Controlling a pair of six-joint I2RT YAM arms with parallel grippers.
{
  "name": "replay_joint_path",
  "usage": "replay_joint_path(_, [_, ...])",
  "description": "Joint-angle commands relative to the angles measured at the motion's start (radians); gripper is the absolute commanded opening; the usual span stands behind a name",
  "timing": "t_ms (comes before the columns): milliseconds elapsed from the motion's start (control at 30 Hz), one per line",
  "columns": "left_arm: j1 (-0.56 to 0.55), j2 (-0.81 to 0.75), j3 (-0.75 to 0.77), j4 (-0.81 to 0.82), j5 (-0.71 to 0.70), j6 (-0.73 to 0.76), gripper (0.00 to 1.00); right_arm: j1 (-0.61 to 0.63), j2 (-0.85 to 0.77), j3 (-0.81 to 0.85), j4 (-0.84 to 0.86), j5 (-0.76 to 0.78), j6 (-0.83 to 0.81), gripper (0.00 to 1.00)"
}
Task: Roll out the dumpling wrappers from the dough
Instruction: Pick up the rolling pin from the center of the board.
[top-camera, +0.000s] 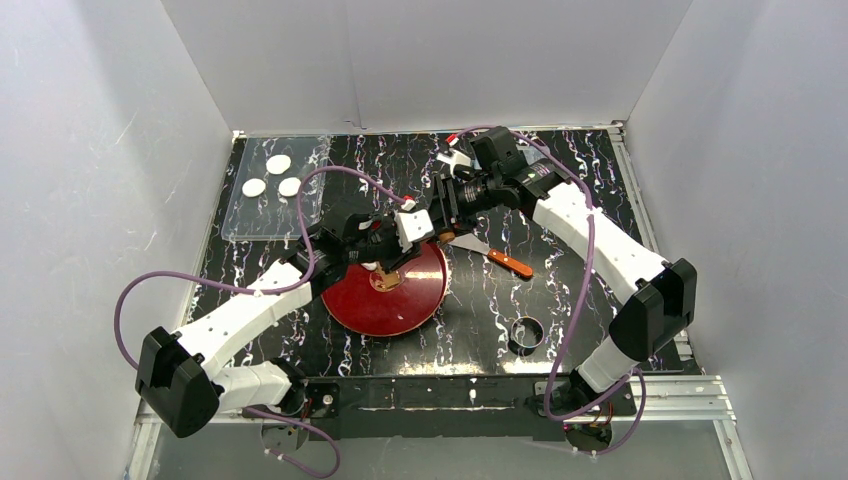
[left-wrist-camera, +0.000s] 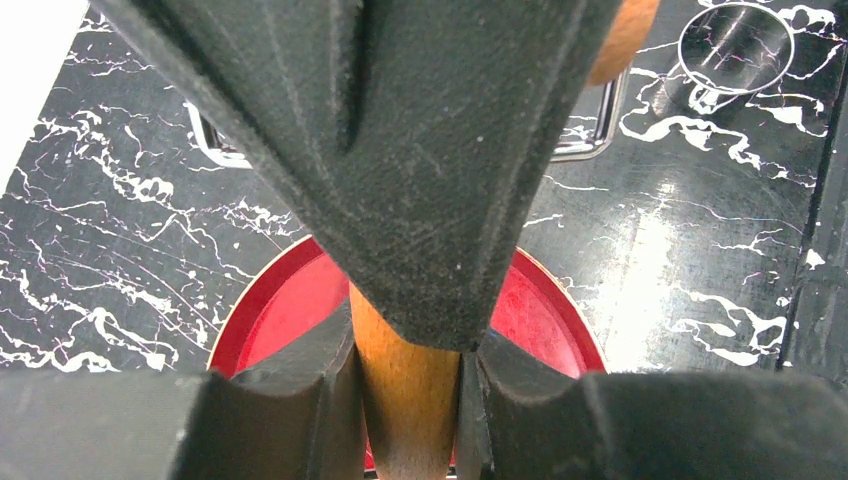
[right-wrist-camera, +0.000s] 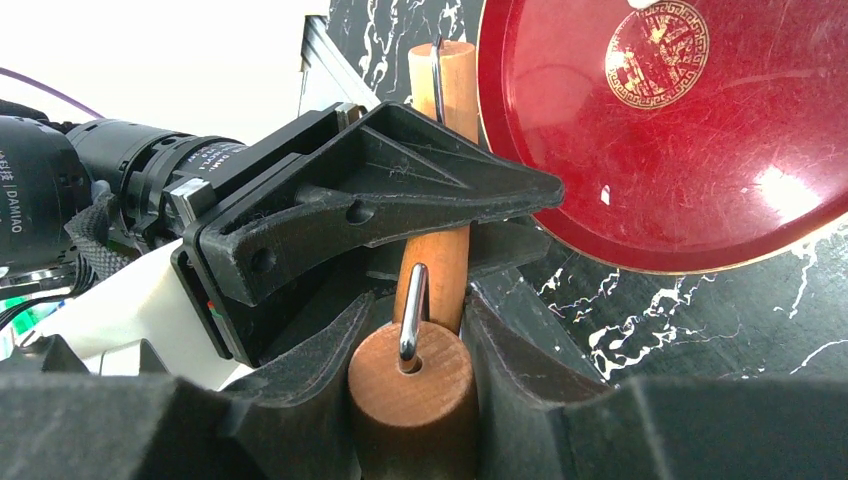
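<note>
Grip: left gripper (left-wrist-camera: 410, 392) and right gripper (right-wrist-camera: 410, 380) both clenched on rolling pin (right-wrist-camera: 443, 268), one end each.
Technique: keep pin level, press evenly, roll outward from middle.
Dough: partly in sight, on red plate near gold emblem; three wrappers (top-camera: 278, 162) parked on tray (top-camera: 240, 225), far left.
Arms: both angled inward, meeting over red plate (top-camera: 400, 312), at its far rim.

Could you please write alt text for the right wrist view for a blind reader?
The right pincer grips the round near end of a wooden rolling tool with a metal wire frame, while the left pincer clamps its handle beyond. A round red plate with a gold emblem lies on the black marbled table.
</note>
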Motion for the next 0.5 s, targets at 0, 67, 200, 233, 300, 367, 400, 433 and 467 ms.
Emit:
replay_joint_path(0, [-0.006, -0.023, 0.012, 0.091, -0.002, 0.004, 0.00, 0.016, 0.013, 0.028, -0.022, -0.029, -0.011, 0.01])
replay_joint_path(67, [-0.005, -0.026, 0.001, 0.101, -0.023, -0.006, 0.19, 0.014, 0.015, 0.034, -0.036, 0.003, -0.028, 0.01])
replay_joint_path(200, [-0.006, -0.051, -0.045, 0.165, -0.100, -0.029, 0.98, -0.003, 0.013, 0.016, -0.022, 0.045, -0.045, 0.01])
replay_joint_path(233, [-0.005, -0.056, -0.054, 0.166, -0.110, -0.024, 0.98, -0.007, 0.012, 0.009, -0.014, 0.050, -0.046, 0.01])
replay_joint_path(300, [-0.006, -0.070, -0.064, 0.150, -0.112, -0.014, 0.98, -0.015, 0.016, -0.003, -0.004, 0.058, -0.049, 0.01])
replay_joint_path(367, [-0.006, -0.093, -0.075, 0.107, -0.104, -0.013, 0.98, -0.022, 0.027, -0.006, -0.006, 0.077, -0.058, 0.01])
replay_joint_path(400, [-0.005, -0.105, -0.077, 0.090, -0.092, -0.012, 0.98, -0.027, 0.033, -0.006, -0.005, 0.083, -0.060, 0.01])
replay_joint_path(433, [-0.005, -0.122, -0.077, 0.072, -0.075, -0.012, 0.98, -0.034, 0.039, -0.005, 0.000, 0.087, -0.059, 0.01])
replay_joint_path(467, [-0.006, -0.145, -0.076, 0.048, -0.064, -0.025, 0.98, -0.042, 0.046, -0.001, 0.006, 0.092, -0.060, 0.01])
